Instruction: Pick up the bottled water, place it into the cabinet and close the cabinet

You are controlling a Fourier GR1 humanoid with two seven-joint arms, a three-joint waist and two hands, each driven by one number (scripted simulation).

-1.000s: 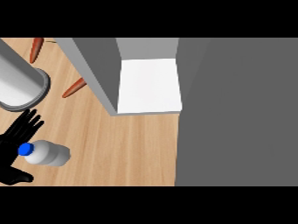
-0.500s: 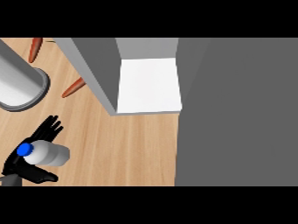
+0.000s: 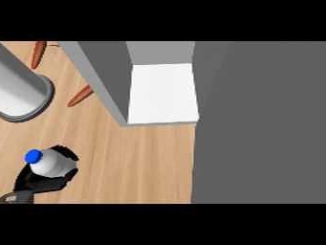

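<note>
The bottled water [image 3: 53,165], white with a blue cap, is at the lower left over the wooden counter [image 3: 137,162]. My left hand [image 3: 41,182] comes in from the lower left edge, with its fingers and thumb curled round the bottle's lower part. The open cabinet [image 3: 107,76] stands to the upper right of the hand. Its grey side wall frames a white inner floor [image 3: 162,93]. A wide stretch of counter lies between the bottle and the cabinet's opening. My right hand does not show.
A large pale grey cylinder [image 3: 10,88] with a dark rim lies at the upper left, close above the hand. Two orange carrots [image 3: 81,95] [image 3: 38,53] lie beside the cabinet wall. A broad dark grey panel [image 3: 267,124] fills the right side.
My left hand went from open beside the bottle to curled round it. Bottle and hand have shifted slightly up and to the right.
</note>
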